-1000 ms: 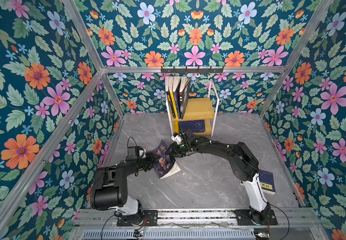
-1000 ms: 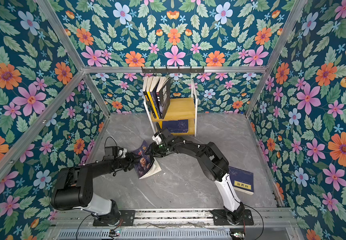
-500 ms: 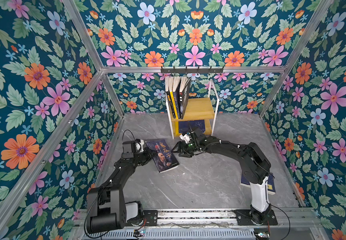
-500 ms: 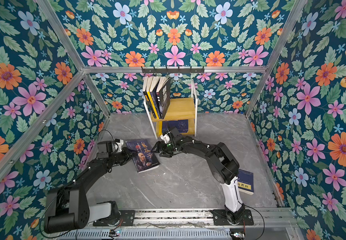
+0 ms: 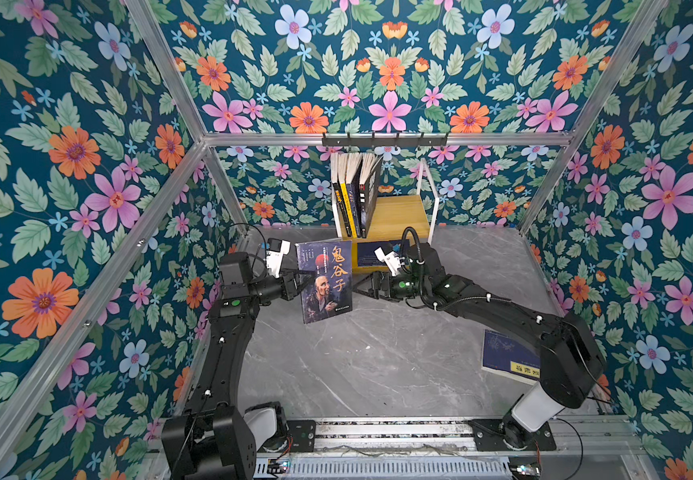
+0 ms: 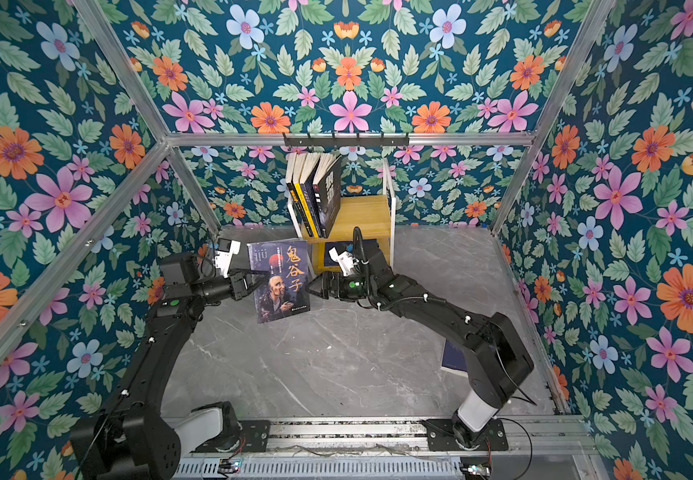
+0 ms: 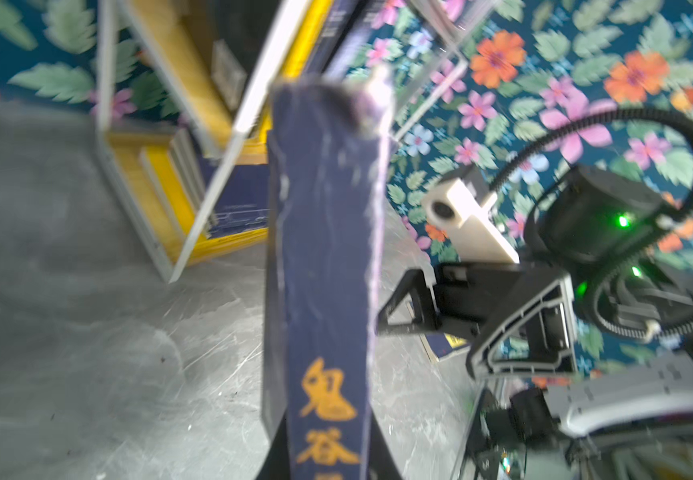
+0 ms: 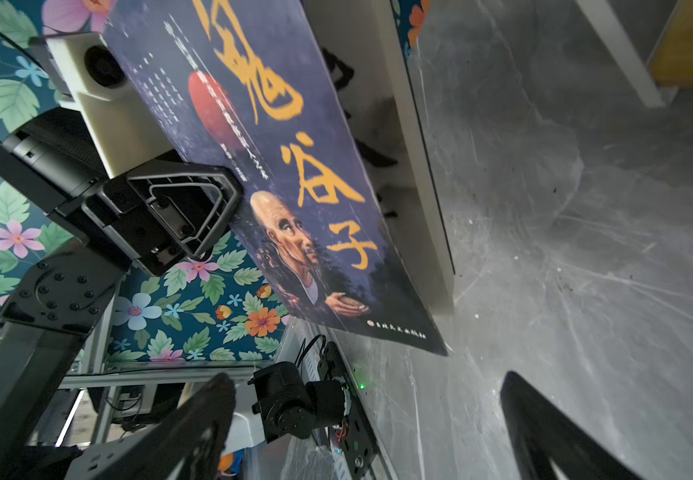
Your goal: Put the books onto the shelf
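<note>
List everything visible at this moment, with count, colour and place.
portrait book: one, dark purple with orange title, held upright in front of the shelf
upright books: about four, yellow, navy and black spines, left end of top board
flat book: at least one, navy, lower board
loose book: one, navy with yellow label, on the table by the right arm
shelf: one, light wood and white frame, against the back wall
hook rail: one, black, above the shelf
table: one, grey marble
left claw: shut on portrait book's edge
right claw: open, beside portrait book, apart from it
</note>
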Controlling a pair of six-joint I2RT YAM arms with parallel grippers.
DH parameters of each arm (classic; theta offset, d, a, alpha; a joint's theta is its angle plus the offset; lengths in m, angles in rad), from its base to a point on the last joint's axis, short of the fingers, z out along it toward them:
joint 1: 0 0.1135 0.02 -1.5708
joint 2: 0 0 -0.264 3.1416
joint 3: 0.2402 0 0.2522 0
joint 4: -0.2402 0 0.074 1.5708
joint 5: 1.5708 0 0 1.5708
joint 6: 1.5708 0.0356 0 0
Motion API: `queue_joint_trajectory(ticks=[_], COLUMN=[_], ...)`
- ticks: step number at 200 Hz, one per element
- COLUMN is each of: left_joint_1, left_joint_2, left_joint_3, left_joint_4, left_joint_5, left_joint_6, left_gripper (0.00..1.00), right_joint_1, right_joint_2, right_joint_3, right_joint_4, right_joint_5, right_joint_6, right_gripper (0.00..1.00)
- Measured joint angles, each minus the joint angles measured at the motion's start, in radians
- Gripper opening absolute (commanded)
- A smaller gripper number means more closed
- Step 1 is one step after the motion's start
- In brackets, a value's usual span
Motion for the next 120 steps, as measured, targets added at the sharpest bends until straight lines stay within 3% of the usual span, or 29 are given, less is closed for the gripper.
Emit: queue_joint_trajectory(ticks=[75, 95, 120], left_joint_1=[-0.039, -0.045, -0.045], left_joint_2=[0.069, 0.085, 0.093], left_joint_3=[0.23, 0.275, 0.285], left_joint_4=[-0.413, -0.496, -0.549], left_joint_5=[0.2, 0.232, 0.24], left_joint_6=[0.499, 0.611, 0.681], left_gripper=[0.0, 0.0, 0.0], right_joint_1=[0.0, -0.002, 0.0], right_joint_2=[0.026, 0.052, 0.111], right_joint_3=[0.064, 0.073, 0.074], right_joint_4=[0.131, 0.198, 0.298], right_joint_5=[0.027, -0.016, -0.125], right_joint_6=[-0.168, -0.203, -0.218], right_gripper=[0.99, 0.94, 0.81])
